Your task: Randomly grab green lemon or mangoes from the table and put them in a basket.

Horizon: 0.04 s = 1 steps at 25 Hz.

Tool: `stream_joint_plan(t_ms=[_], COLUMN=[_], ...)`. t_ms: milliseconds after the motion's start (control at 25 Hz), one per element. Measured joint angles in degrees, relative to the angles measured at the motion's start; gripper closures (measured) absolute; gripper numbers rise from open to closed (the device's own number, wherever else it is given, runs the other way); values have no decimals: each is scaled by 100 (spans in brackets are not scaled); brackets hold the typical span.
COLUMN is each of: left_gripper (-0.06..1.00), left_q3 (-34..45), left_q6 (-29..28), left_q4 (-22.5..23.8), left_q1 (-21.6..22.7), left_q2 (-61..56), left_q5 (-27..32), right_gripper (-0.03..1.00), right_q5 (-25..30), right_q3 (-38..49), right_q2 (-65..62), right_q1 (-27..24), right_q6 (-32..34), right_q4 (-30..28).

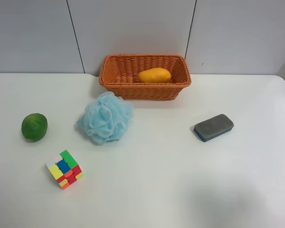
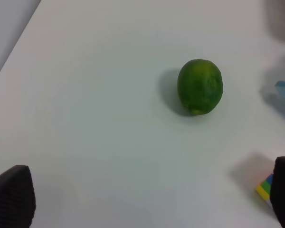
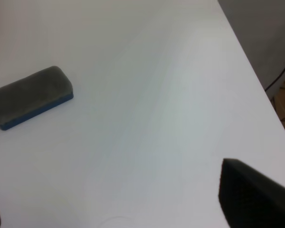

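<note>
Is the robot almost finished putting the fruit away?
Halfway. The mango already lies in the basket. The green lemon sits on the table, untouched. Both grippers, left and right, are open, holding nothing. Left: grabbing the lemon and dropping it in.

Lemon (image 1: 34,127) green, mango (image 1: 154,75) yellow-orange (basket (image 1: 115,83) orange-brown).
</note>
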Motion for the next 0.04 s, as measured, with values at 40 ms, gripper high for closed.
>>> stream_joint_plan(t_ms=[40], left_gripper=[-5], left_q3=[0], left_q6=[0], left_q4=[0], left_q1=[0], left_q2=[0], left_q5=[0], right_gripper=[7], right_q5=[0], right_q3=[0], right_q2=[0], right_q1=[0], right_q6=[0], right_q4=[0])
